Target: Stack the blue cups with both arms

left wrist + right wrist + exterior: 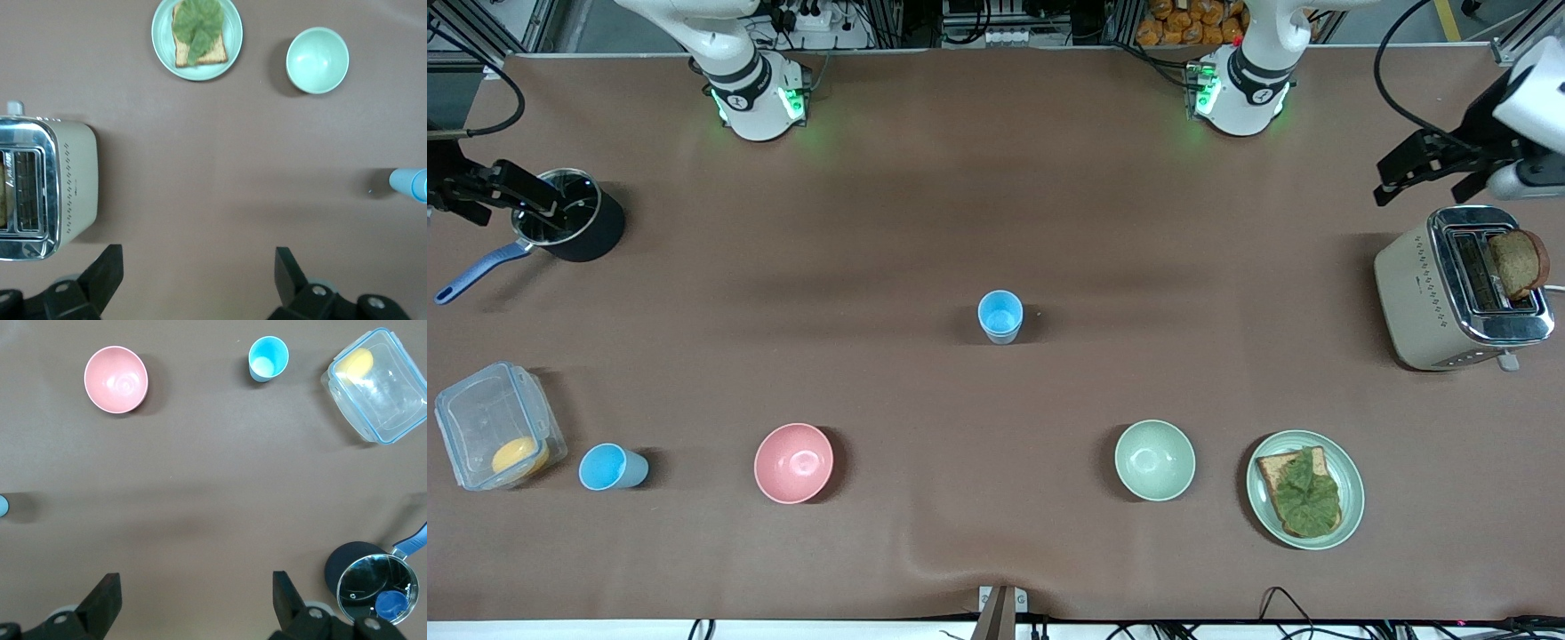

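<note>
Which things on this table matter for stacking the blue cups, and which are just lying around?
Job: middle blue cup; blue cup beside the plastic box; left end effector and right end effector, both open.

Lying about: pink bowl, green bowl, sandwich plate, toaster, saucepan.

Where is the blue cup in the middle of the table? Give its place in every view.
Front view: the middle cup stands upright at the table's centre, farther from the camera than both bowls.
Left wrist view: only its side shows, cut off by the picture's edge.
Right wrist view: only a sliver shows at the edge.
Shared landmarks: the green bowl and the pink bowl.
</note>
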Robot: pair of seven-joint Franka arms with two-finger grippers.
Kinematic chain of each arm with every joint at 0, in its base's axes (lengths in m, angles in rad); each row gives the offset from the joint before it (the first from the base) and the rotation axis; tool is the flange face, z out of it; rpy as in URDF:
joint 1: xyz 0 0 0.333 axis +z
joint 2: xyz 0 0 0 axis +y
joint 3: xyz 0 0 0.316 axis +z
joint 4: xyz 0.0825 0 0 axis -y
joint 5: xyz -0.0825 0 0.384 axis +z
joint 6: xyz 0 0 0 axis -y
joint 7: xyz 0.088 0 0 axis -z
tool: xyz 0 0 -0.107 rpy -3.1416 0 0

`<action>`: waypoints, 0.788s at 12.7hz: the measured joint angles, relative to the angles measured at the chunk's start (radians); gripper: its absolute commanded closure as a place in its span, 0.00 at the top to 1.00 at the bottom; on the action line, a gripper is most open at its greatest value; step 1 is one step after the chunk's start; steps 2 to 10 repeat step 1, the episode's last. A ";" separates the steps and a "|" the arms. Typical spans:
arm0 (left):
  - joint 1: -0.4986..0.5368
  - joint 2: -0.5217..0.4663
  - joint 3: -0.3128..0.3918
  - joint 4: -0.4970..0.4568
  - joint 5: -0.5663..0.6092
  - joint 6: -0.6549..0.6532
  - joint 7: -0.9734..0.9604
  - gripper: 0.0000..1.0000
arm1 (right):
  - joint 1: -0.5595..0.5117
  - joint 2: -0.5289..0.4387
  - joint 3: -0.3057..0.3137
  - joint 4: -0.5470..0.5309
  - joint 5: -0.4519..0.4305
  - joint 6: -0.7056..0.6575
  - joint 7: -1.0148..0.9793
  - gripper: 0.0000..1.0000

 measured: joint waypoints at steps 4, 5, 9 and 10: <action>0.001 0.001 0.002 0.013 0.000 -0.001 0.000 1.00 | 0.000 0.000 0.000 0.000 0.000 0.001 0.000 1.00; 0.001 0.001 0.002 0.013 0.000 -0.001 0.000 1.00 | 0.000 0.000 0.000 0.000 0.000 0.001 0.000 1.00; 0.001 0.001 0.002 0.013 0.000 -0.001 0.000 1.00 | 0.000 0.000 0.000 0.000 0.000 0.001 0.000 1.00; 0.001 0.001 0.002 0.013 0.000 -0.001 0.000 1.00 | 0.000 0.000 0.000 0.000 0.000 0.001 0.000 1.00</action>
